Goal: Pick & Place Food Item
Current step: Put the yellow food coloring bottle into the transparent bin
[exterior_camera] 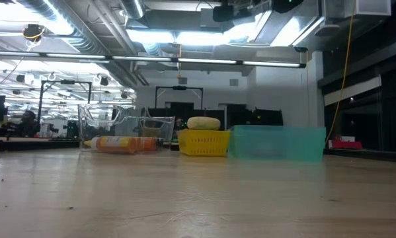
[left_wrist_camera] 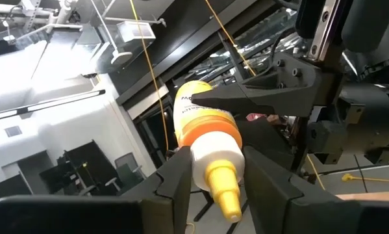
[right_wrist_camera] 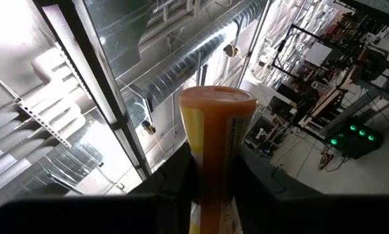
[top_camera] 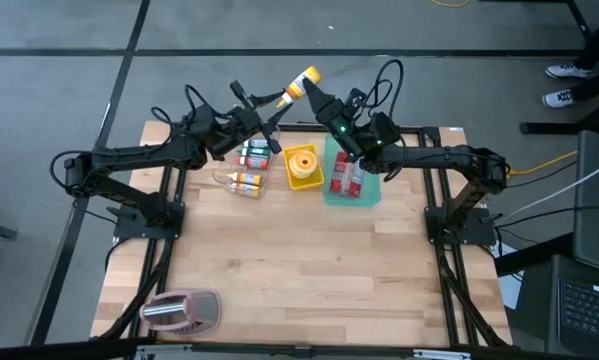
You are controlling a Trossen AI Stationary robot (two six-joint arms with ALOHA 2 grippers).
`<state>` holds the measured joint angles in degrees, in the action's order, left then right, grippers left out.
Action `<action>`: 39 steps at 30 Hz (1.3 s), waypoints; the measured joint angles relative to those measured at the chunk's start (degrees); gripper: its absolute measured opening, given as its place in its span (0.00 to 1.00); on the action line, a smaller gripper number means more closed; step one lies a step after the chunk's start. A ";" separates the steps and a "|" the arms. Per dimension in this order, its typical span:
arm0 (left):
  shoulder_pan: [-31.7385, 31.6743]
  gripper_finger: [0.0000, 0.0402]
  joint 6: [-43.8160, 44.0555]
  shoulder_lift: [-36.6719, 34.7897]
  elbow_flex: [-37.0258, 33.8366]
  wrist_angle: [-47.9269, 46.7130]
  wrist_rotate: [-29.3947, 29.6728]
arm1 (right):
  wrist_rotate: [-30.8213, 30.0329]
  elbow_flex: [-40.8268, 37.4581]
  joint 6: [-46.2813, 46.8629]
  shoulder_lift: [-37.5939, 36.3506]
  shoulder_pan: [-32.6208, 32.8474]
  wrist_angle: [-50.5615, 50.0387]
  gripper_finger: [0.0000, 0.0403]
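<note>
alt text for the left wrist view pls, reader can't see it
A yellow squeeze bottle with an orange collar and yellow nozzle sits between the left hand's two dark fingers, nozzle toward the camera. The right hand grips the bottle's far end. Behind them are ceiling lights, ducting and a yellow cable.

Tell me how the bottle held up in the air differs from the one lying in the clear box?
The raised bottle hangs above the table's far edge, between the left gripper and right gripper; the boxed bottle lies on its side in the clear box, untouched. Both are yellow and orange.
</note>
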<state>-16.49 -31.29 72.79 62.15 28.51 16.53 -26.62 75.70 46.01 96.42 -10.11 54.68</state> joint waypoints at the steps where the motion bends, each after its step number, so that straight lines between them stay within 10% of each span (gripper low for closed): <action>1: 0.00 0.27 0.00 0.00 0.00 0.00 0.07 | 0.23 0.00 -0.24 0.00 0.00 0.02 0.22; 19: -0.20 0.27 -3.19 -12.40 -0.15 -22.30 6.35 | 0.82 0.07 -9.62 -4.64 -3.41 0.16 0.69; 29: -6.89 0.27 21.63 -27.03 -0.09 -65.97 -16.75 | 2.65 0.07 -12.57 -7.81 -3.82 -0.70 0.64; 39: -22.45 0.27 23.70 -25.37 -0.09 -75.16 -39.82 | 4.32 0.07 -11.88 -7.74 -3.67 -0.70 0.59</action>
<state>-38.94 -7.59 47.43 62.06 -46.64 -23.29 -22.30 75.77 34.14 88.68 -13.78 53.98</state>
